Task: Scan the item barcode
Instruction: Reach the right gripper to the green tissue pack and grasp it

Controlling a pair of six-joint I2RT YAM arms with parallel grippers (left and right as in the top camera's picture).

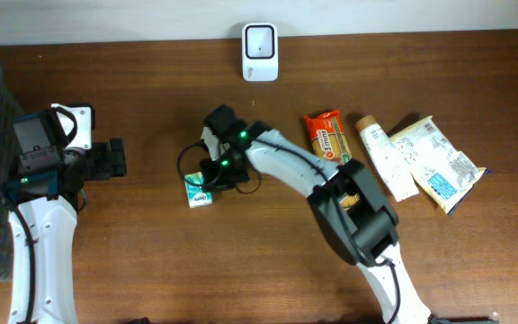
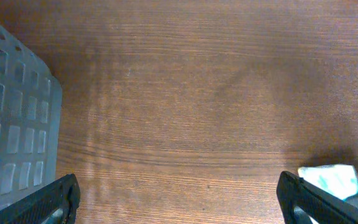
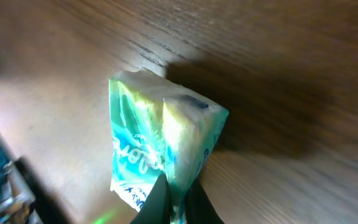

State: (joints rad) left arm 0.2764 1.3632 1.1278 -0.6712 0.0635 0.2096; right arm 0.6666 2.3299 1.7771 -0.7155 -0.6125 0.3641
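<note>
Only the right wrist view shows the right hand (image 3: 178,200) pinched shut on the green packet (image 3: 160,143); overhead, that grip is unclear. The left hand (image 2: 179,202) gapes wide, holding nothing.

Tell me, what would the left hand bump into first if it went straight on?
Probably the bare wooden table. The left hand is wide open, and its camera shows only wood ahead, with the basket off to one side and the green packet to the other. Depth is hard to judge.
</note>
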